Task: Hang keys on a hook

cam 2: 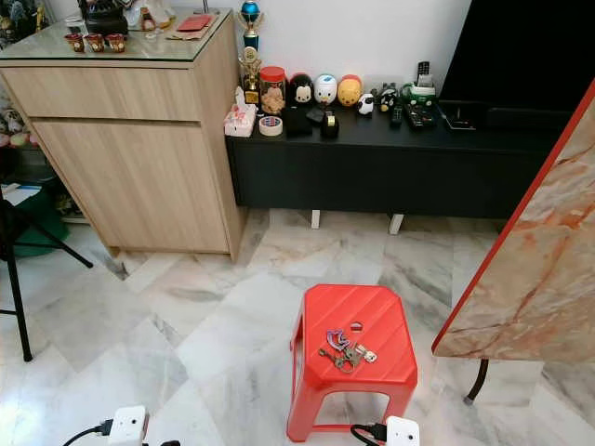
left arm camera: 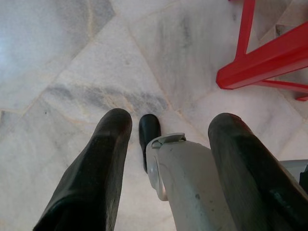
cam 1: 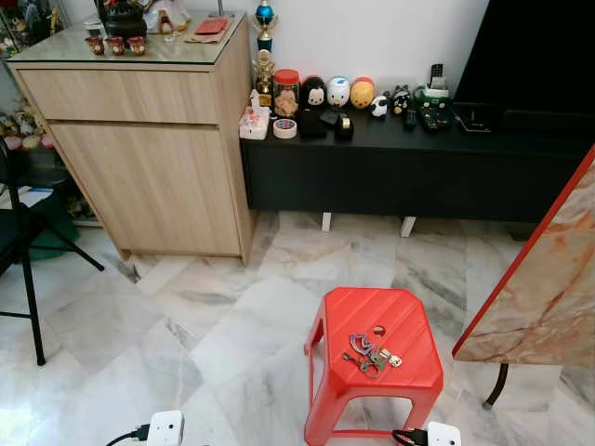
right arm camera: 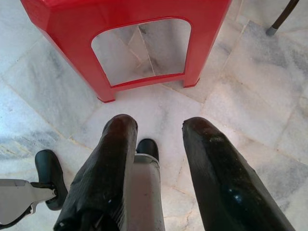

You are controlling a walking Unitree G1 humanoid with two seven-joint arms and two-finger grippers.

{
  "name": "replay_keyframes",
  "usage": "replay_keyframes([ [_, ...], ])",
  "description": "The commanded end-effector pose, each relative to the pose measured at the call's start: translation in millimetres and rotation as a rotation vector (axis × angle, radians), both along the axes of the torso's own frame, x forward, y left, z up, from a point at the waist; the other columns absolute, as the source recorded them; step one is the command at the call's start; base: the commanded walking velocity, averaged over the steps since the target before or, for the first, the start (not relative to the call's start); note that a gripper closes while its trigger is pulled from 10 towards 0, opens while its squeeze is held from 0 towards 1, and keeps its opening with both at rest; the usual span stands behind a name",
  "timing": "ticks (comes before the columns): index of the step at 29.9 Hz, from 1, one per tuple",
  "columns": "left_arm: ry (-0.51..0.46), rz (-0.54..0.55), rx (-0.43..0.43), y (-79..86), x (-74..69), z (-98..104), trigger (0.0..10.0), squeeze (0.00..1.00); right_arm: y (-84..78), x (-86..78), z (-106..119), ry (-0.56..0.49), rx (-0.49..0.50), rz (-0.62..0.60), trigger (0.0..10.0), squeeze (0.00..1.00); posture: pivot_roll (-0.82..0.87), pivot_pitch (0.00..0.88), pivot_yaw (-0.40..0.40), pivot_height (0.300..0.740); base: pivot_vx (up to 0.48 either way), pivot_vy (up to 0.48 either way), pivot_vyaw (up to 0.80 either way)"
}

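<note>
Here, the keys [cam 1: 372, 354] lie on the red stool [cam 1: 409, 372] before me, untouched.

Both my arms hang low over the marble floor [cam 1: 232, 325]. My left gripper [left arm camera: 166, 139] points down with its two black fingers apart, holding nothing, the stool's leg off to one side. My right gripper [right arm camera: 156, 134] is likewise spread and empty, aimed at the floor just before the stool. Beyond stand a wooden cabinet [cam 1: 149, 158] and a black low console [cam 1: 418, 172], with a marble-patterned tabletop [cam 1: 548, 279] on my right.
</note>
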State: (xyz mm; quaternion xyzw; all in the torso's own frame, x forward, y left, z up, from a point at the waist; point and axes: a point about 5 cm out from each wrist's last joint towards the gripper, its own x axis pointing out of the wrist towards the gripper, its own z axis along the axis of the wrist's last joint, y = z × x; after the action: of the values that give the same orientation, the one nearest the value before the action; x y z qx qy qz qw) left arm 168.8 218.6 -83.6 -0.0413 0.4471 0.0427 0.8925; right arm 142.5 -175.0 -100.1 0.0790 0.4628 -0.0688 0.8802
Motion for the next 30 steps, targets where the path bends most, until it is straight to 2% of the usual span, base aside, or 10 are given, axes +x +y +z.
replay_keyframes([
  [1, -0.005, 0.009, -0.010, 0.8, 0.5, 0.5, 10.0, 0.00, -1.4, -0.9, -0.4, 0.008, -0.002, 0.000, 10.0, 0.00, 0.04, 0.015, -0.054, 0.740, 0.240, 0.000, 0.00],
  [25, 0.006, -0.005, 0.000, 1.9, -0.9, 0.0, 10.0, 0.00, 0.6, -2.9, -1.1, 0.010, 0.000, 0.000, 10.0, 0.00, 0.04, 0.000, -0.050, 0.740, 0.286, 0.000, 0.00],
  [30, 0.002, -0.001, 0.002, 1.2, -0.8, -0.1, 10.0, 0.00, -0.2, -2.8, -1.0, 0.007, -0.001, -0.004, 10.0, 0.00, 0.04, 0.002, -0.053, 0.740, 0.000, 0.000, 0.00],
])
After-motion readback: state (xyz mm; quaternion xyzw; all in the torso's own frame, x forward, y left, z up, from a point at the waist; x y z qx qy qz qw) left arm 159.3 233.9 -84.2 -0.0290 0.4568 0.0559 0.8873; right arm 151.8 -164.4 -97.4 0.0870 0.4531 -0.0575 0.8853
